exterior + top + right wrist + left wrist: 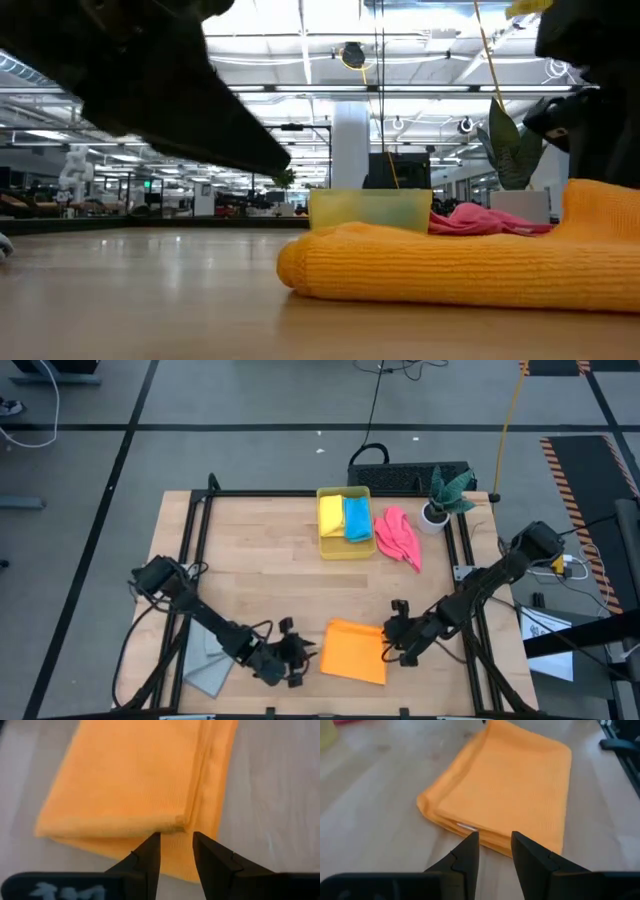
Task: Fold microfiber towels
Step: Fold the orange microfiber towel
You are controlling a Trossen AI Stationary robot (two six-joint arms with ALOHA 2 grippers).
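Observation:
An orange microfiber towel (355, 652) lies folded on the wooden table near its front edge; in the low view the orange towel (450, 265) shows as a thick stack. My left gripper (299, 656) stands open just off the towel's left edge (470, 831), fingers pointing at it. My right gripper (392, 640) stands open at the towel's right side, its fingertips over a lower layer (175, 845) that sticks out past the top fold's corner (181, 822). A grey towel (208, 668) lies under my left arm. My right gripper comes slanting down from the table's right side, its fingertips (154, 840) at either side of the spot where the lower layer's edge (176, 851) shows. I cannot tell whether they touch the cloth. The towel's right part stands up off the rest of the stack.
A translucent yellow bin (344, 547) at the far middle holds a yellow towel (331, 515) and a blue towel (357, 518). A pink towel (398, 538) lies crumpled to its right, beside a potted plant (445, 495). Bare wood lies between the bin and the orange towel.

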